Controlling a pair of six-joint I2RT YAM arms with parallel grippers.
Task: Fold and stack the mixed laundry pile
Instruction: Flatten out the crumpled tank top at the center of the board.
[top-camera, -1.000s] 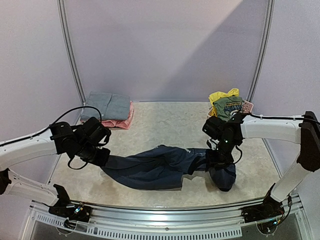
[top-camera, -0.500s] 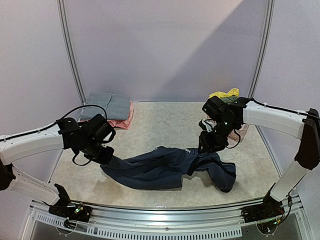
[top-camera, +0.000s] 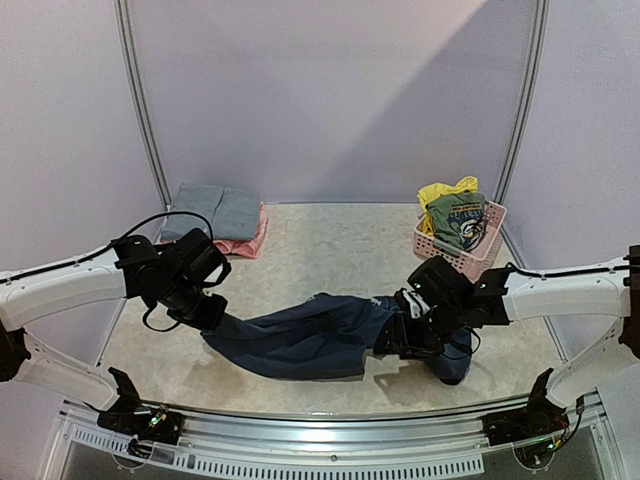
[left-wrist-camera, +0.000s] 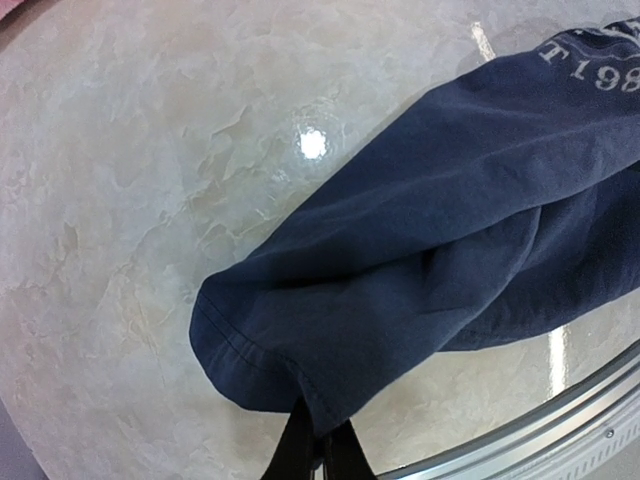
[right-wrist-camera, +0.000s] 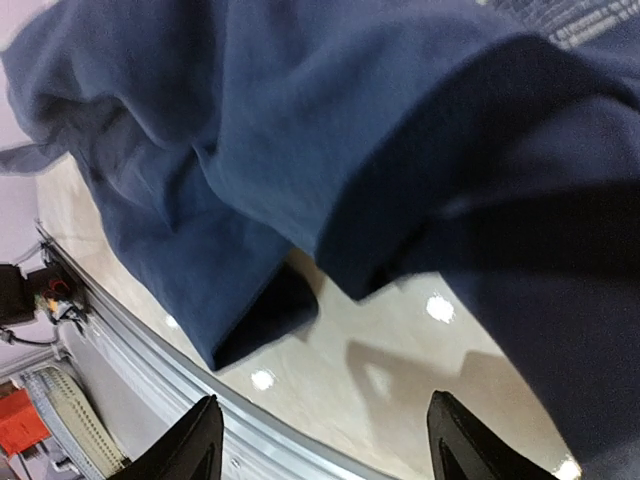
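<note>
The navy top (top-camera: 300, 335) lies rumpled across the front middle of the worktop (top-camera: 330, 250), and the left pincer (left-wrist-camera: 318, 448) is closed tight on the hem at its left end. The right pincer (right-wrist-camera: 322, 400) is spread wide with nothing between its fingers, low over the worktop at the top's right end. At the back right a basket (top-camera: 480, 258) holds a green tee (top-camera: 460, 222) and a yellow piece (top-camera: 445, 190), and at the back left a folded grey garment (top-camera: 215, 208) sits on a pink garment (top-camera: 245, 243).
</note>
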